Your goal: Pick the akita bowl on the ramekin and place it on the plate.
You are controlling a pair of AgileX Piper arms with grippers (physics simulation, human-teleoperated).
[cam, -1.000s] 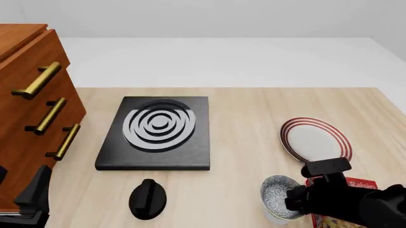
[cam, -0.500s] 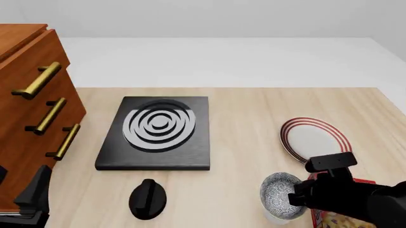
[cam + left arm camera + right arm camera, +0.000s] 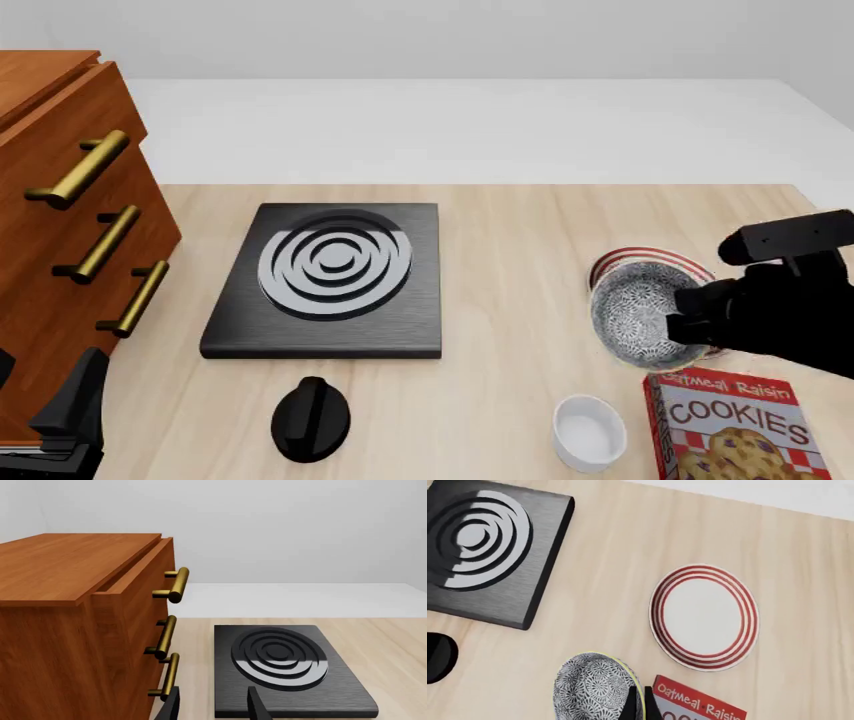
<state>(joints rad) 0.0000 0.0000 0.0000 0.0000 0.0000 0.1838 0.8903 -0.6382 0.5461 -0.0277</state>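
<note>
We see the akita bowl [image 3: 643, 318] held up off the surface [image 3: 521, 240], clamped at its rim in the right claw [image 3: 638, 703]. In the front view it hangs in front of the plate [image 3: 627, 262] and hides most of it, with only a sliver of red rings showing past its far edge. The right wrist view shows the bowl's speckled inside [image 3: 595, 687] beside the thin dark fingers [image 3: 630, 705], which pinch its pale rim between them, while the plate [image 3: 704, 617] lies whole and bare on the wood further along, toward the right edge of the surface.

The ramekin [image 3: 589, 431] stands alone near the front edge, white and with nothing in it, just beside a red cookies box [image 3: 730, 423] that lies at the front right corner. The box's lettering also shows in the right wrist view [image 3: 700, 705], close to the bowl.

Toward the middle of the surface sits a black stove burner [image 3: 330, 279] with pale rings, and a black knob [image 3: 311, 417] lies near the front edge before it. A wooden cabinet [image 3: 60, 220] with brass handles stands along the left edge.

The left claw [image 3: 212, 705] rests low by the front left corner; in its wrist view we see its two dark fingers [image 3: 256, 705] standing apart with nothing between them, pointed at the burner [image 3: 288, 670] and the cabinet [image 3: 80, 625].
</note>
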